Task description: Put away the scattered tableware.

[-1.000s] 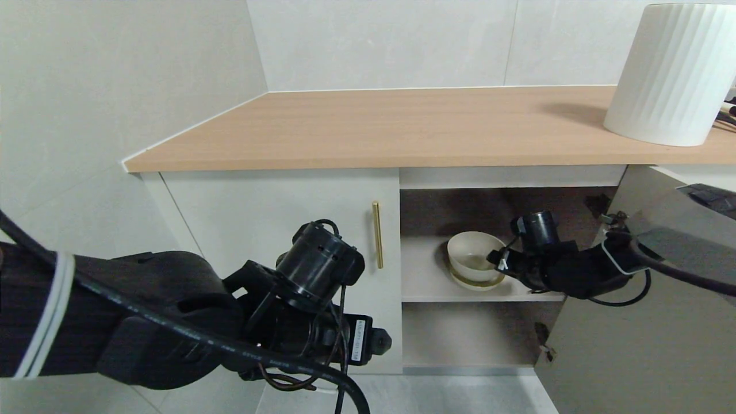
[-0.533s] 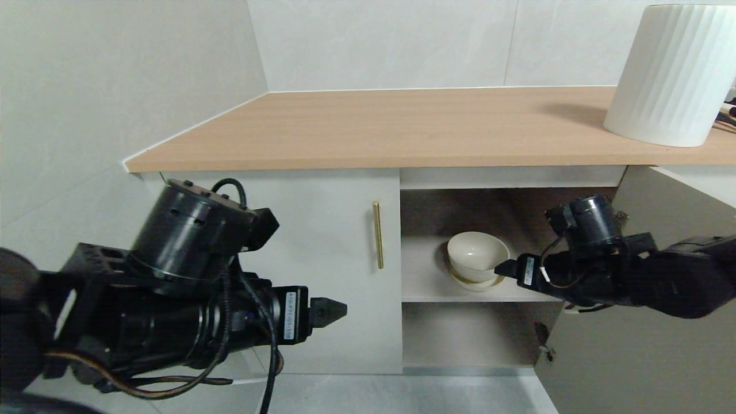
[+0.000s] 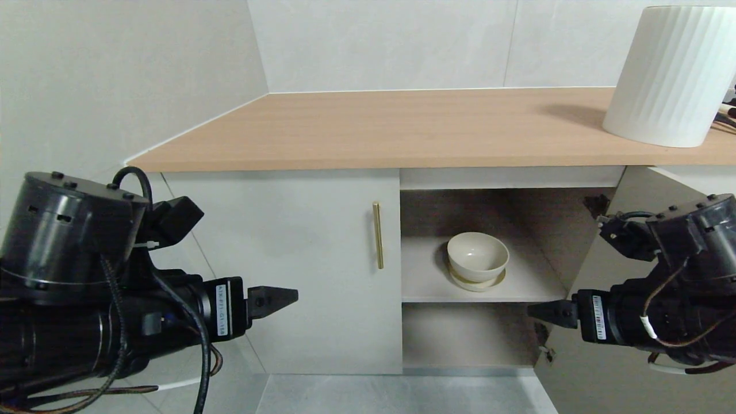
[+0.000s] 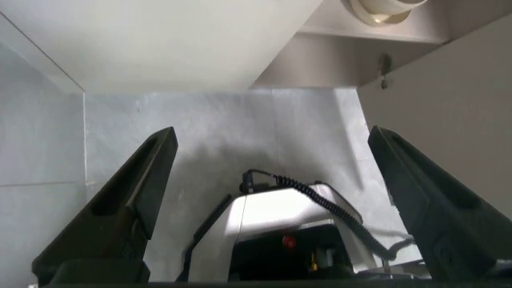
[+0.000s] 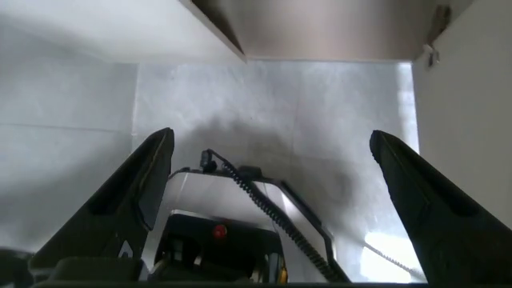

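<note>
Bowl (image 3: pixel 478 257) sat on a saucer (image 3: pixel 477 283) on the cabinet's upper shelf (image 3: pixel 422 279), at 10 o'clock from the right gripper (image 3: pixel 533 311), the nearer of the 2, and at 2 o'clock from the left gripper (image 3: pixel 292 296); both hung empty, fingers spread wide.

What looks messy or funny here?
Only the right cupboard door stands wide open. Inside, the bowl sits neatly on a plate on the shelf; nothing looks spilled or broken.
</note>
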Tool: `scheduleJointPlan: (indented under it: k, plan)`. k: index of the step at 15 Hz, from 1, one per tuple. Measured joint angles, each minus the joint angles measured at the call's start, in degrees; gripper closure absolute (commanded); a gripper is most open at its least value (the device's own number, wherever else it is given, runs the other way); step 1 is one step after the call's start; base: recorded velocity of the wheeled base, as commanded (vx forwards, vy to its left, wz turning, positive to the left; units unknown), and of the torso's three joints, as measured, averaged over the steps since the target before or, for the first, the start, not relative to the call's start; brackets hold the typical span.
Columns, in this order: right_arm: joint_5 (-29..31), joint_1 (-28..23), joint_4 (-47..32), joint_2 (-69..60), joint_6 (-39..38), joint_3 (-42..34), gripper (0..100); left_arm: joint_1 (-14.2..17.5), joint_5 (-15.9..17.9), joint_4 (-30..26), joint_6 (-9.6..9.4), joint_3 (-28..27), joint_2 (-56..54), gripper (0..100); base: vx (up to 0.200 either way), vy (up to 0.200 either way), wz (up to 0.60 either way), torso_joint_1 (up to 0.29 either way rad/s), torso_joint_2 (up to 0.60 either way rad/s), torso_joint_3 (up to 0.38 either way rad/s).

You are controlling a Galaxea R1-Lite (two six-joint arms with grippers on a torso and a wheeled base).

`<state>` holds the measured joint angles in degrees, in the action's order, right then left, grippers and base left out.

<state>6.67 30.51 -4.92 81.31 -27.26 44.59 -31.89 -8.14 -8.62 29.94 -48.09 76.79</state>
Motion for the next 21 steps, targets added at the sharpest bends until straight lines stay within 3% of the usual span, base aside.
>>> scheduleJointPlan:
  k: [2,17,21]
  plan:
    - [0.02,0.18,0.00,-2.01,0.05,-0.59,0,0.12,0.00,0.15,-0.05,0.13,-0.17,0,0.000,0.000,0.00,0.000,0.00,0.000]
    - [0.02,1.04,-1.91,-3.45,2.60,-2.04,0,-0.09,-0.11,0.17,0.00,0.11,-0.17,0,-0.200,0.000,0.00,0.003,0.00,0.006]
    - [0.04,1.04,-1.94,-3.58,2.60,-2.10,0,-0.16,-0.09,0.17,-0.05,0.17,-0.11,0,0.000,0.000,0.00,0.000,0.00,0.000]
